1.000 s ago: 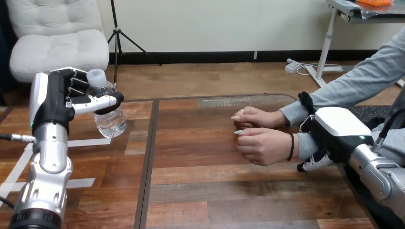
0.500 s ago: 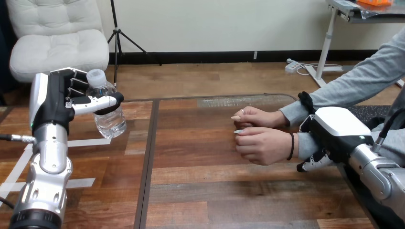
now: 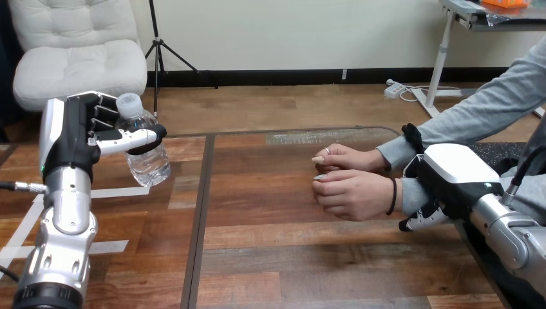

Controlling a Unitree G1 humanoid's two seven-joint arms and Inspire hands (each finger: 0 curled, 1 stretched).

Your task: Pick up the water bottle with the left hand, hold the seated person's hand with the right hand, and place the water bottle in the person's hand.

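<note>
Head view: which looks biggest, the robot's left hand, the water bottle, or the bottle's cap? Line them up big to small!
1. left hand, though it may only be nearer the camera than the bottle it grips
2. water bottle
3. cap, clearly smallest

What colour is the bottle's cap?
White; the head view shows the cap on the clear bottle in the left hand.

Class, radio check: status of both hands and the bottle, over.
Left hand shut on water bottle, apart from person. Right hand at person's forearm, grip unclear. Person's nearer hand curled.
</note>
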